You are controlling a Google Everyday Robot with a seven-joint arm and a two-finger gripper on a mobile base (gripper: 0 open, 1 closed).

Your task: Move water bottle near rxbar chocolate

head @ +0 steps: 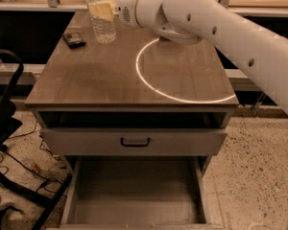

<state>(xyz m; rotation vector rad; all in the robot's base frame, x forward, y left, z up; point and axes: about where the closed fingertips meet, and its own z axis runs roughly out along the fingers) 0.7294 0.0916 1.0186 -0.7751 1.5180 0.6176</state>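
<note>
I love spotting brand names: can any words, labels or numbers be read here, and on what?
No text is readable.
rxbar chocolate: faint light print, too blurred to read.
water bottle: nothing legible; the gripper, at the far-left corner of the table, has its jaws shut on the bottle's upper body.

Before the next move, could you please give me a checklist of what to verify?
1. Gripper at the table's far left, fingers closed on the bottle: ok.
2. Bottle upright: ok.
3. Bottle close to the rxbar, not touching it: ok.
4. Bottle base resting on the table: cannot tell.
5. Open drawer well below the bottle and rxbar: ok.
</note>
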